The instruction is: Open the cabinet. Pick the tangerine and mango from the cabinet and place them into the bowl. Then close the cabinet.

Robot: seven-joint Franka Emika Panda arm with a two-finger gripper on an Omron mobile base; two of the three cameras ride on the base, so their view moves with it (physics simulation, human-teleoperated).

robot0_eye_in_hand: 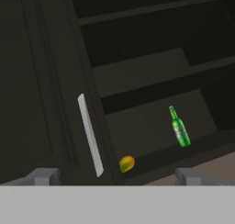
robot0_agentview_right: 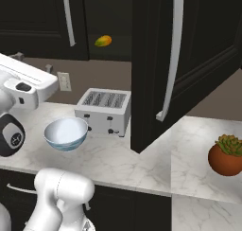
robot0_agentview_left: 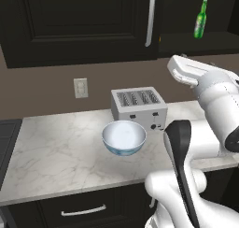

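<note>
The black cabinet (robot0_agentview_right: pixel 203 50) has its right door swung open and its left door (robot0_agentview_left: pixel 70 21) shut. The mango (robot0_agentview_right: pixel 103 40) lies at the front left of the lowest shelf; in the hand view the mango (robot0_eye_in_hand: pixel 127 163) sits just right of the shut door's silver handle (robot0_eye_in_hand: pixel 90 136). The tangerine is hidden. The pale blue-white bowl (robot0_agentview_left: pixel 124 137) stands empty on the counter in front of the toaster. My gripper (robot0_eye_in_hand: pixel 117 177) is open and holds nothing. It hangs in front of and below the open cabinet, pointing up at the shelves, above and beside the bowl (robot0_agentview_right: pixel 66 133).
A green bottle (robot0_eye_in_hand: pixel 180 126) stands on the same shelf, right of the mango. The silver toaster (robot0_agentview_left: pixel 139 108) is behind the bowl. A potted plant (robot0_agentview_right: pixel 227 156) sits on the counter to the right. The open door reaches out over the counter.
</note>
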